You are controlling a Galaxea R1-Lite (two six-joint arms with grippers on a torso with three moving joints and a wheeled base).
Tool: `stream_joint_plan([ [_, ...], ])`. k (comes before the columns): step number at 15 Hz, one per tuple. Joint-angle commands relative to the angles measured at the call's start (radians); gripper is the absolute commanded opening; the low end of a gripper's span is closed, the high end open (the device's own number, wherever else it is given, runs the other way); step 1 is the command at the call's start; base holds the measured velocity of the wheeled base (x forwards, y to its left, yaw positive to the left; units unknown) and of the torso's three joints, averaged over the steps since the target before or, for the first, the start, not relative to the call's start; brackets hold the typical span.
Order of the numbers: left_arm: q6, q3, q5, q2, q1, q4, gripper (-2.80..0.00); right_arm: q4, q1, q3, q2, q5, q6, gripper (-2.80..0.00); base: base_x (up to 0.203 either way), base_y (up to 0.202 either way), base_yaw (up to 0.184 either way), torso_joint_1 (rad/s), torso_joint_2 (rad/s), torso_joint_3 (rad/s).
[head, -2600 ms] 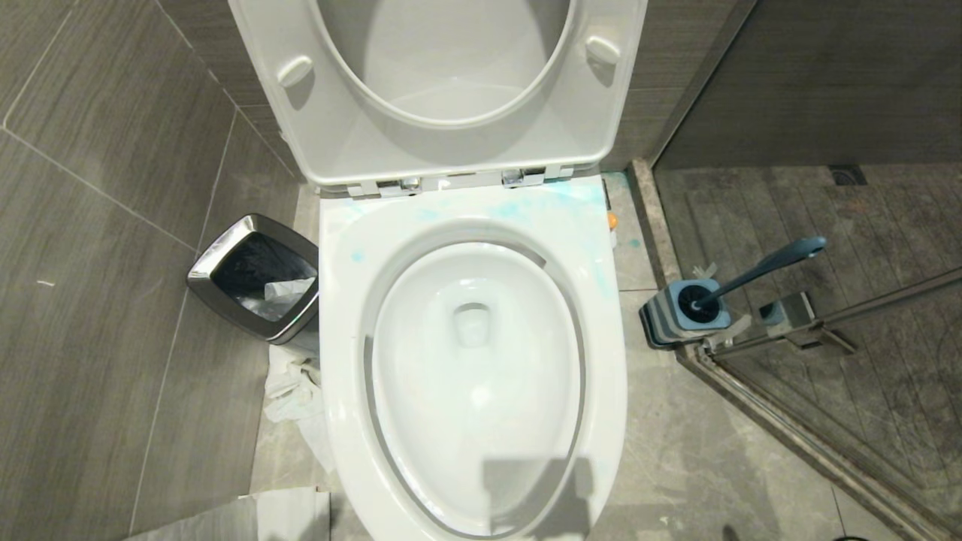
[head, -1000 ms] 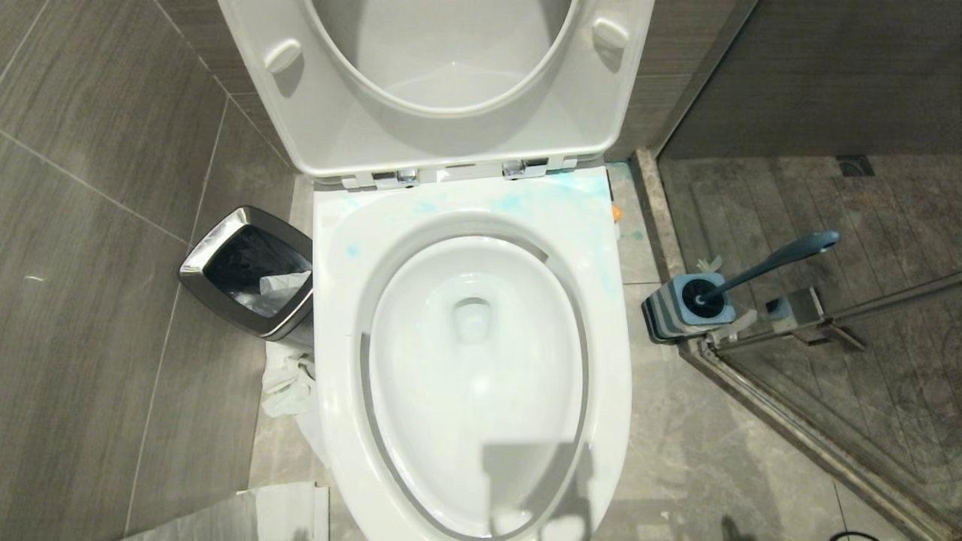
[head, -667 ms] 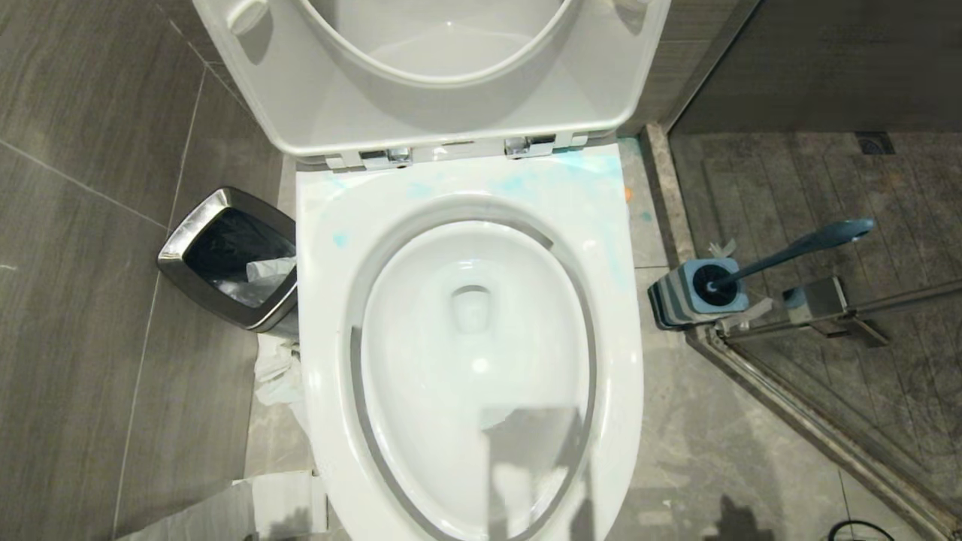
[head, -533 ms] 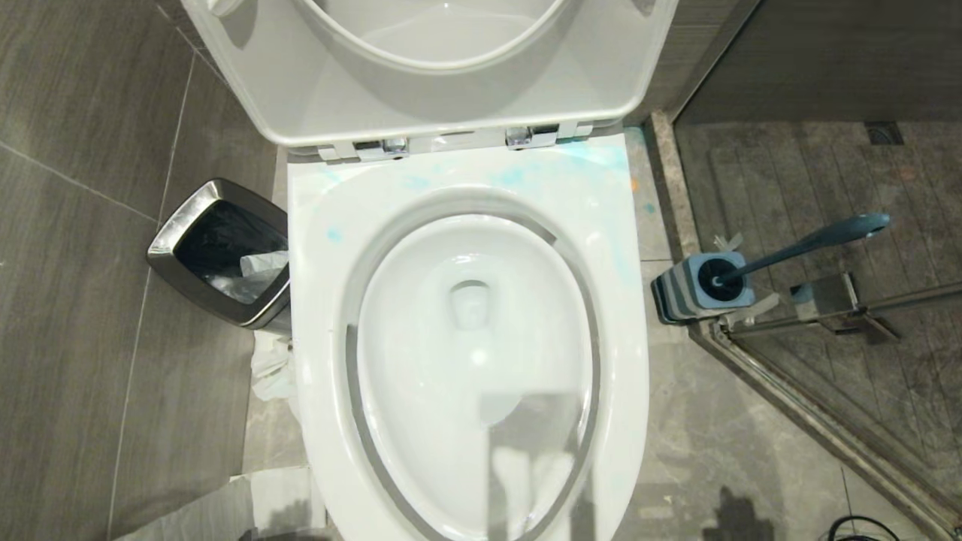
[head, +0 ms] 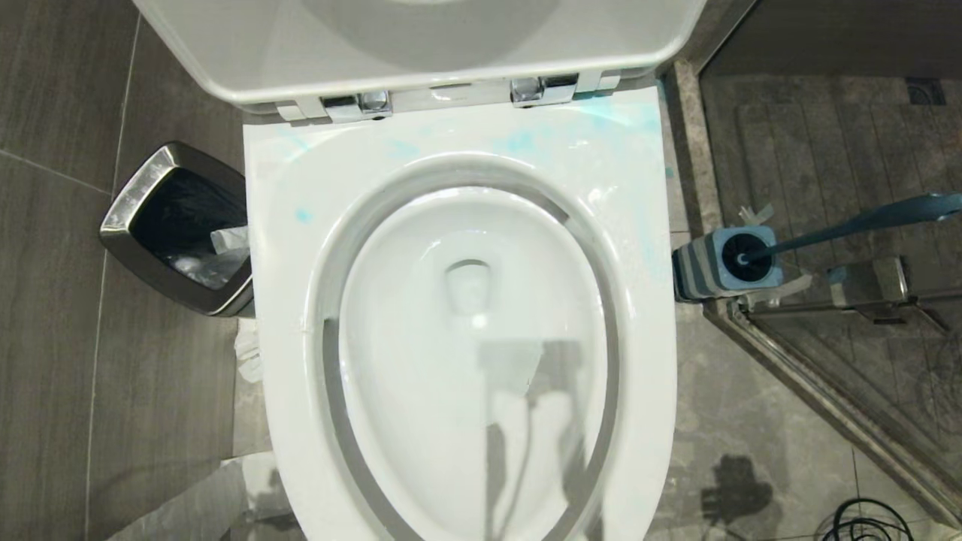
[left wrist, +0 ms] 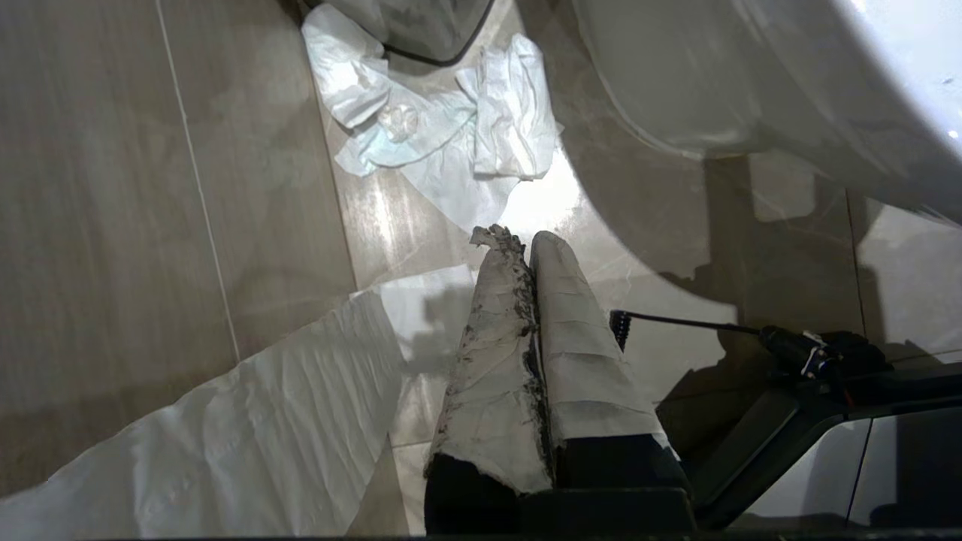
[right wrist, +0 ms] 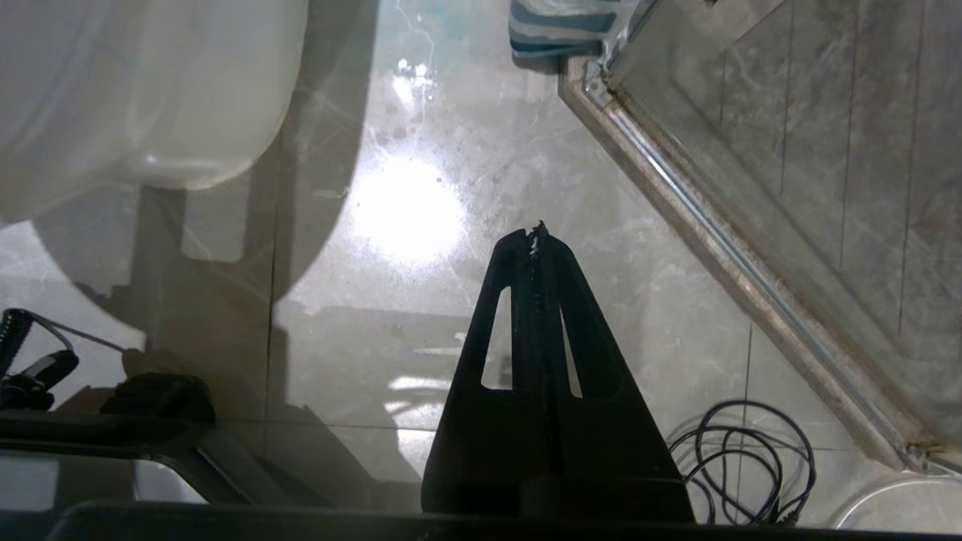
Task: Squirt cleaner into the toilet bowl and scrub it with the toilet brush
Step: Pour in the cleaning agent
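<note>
The white toilet bowl [head: 278,300] fills the middle of the head view, with its seat and lid [head: 376,52] raised at the back. Cleaner [head: 518,139] shows only as pale turquoise smears on the rim near the chrome hinges. To the bowl's right, the toilet brush [head: 864,222] stands slanted in its striped, blue-topped holder [head: 725,263]. Neither gripper is in the head view. My left gripper [left wrist: 522,240], its fingers [left wrist: 579,338] wrapped in white tape, hangs shut and empty over the floor beside the bowl [left wrist: 714,83]. My right gripper [right wrist: 536,231] hangs shut and empty on the bowl's other side [right wrist: 188,90]; the holder [right wrist: 564,30] is farther off.
A chrome-rimmed waste bin [head: 150,225] stands left of the bowl, with crumpled paper [left wrist: 451,128] and a flat paper sheet [left wrist: 263,421] on the floor. The shower's glass door frame [head: 827,391] runs diagonally at the right. A black cable coil [right wrist: 759,458] lies on the floor.
The whole head view has shifted: the camera has come lower and closer, so the bowl looks larger and the lid sits at the top edge. Nothing in the scene has moved.
</note>
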Motion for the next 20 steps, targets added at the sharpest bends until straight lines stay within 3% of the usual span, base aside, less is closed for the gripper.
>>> stream_joint_plan([
  [1, 0.001, 0.000, 0.000, 0.003, 0.000, 0.000, -2.80, 0.000, -0.001, 0.000, 0.001, 0.000, -0.001, -2.80, 0.000, 0.000, 0.000, 0.003, 0.00, -0.202],
  [8, 0.002, 0.002, 0.000, 0.003, 0.000, -0.006, -2.80, 0.000, 0.000, 0.000, 0.001, 0.000, -0.001, -2.80, 0.000, 0.000, 0.000, 0.004, 0.00, -0.189],
  [20, -0.013, 0.004, 0.011, 0.003, 0.000, -0.008, -2.80, 0.000, 0.000, 0.000, 0.001, 0.000, -0.001, -2.80, 0.000, 0.000, 0.000, 0.002, 0.00, -0.083],
])
